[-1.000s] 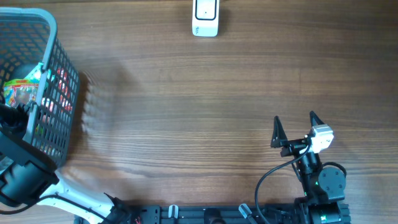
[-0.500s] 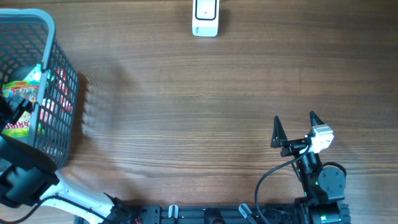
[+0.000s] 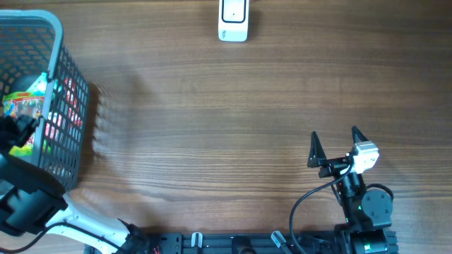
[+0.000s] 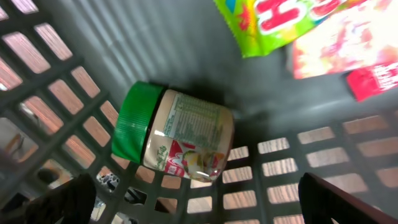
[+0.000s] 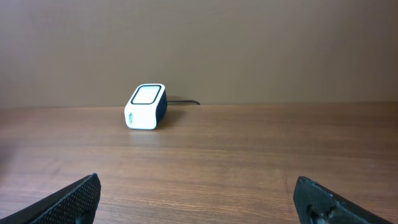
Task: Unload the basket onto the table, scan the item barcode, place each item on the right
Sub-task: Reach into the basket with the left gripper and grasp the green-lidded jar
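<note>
The left gripper (image 4: 198, 200) hangs inside the grey mesh basket (image 3: 67, 106) at the table's left edge, its jaws spread wide and holding nothing; only the two dark fingertips (image 4: 73, 198) show, at the bottom corners of the left wrist view. Between them and a little higher in that view lies a jar (image 4: 186, 140), on its side on the basket floor; its green lid (image 4: 132, 121) points left and its printed label faces up (small text on the pale part, a red and green picture nearer the base, all too blurred to read). The fingertips stand clear of the jar. Beyond it lie a green candy bag (image 4: 283, 18) with red letters and a pink and red packet (image 4: 348, 46), both partly cut off by the frame; from overhead, bright packets show over the basket's rim.

The right gripper (image 3: 334, 137) sits near the front edge of the table (image 3: 212, 127) on the right side, well apart from the basket; its jaws are likewise wide apart and empty, and it points toward the far edge. There the white scanner (image 3: 233, 21) stands on the wood, well apart from both grippers; the right wrist view shows its dark side and a cable running off behind it.
</note>
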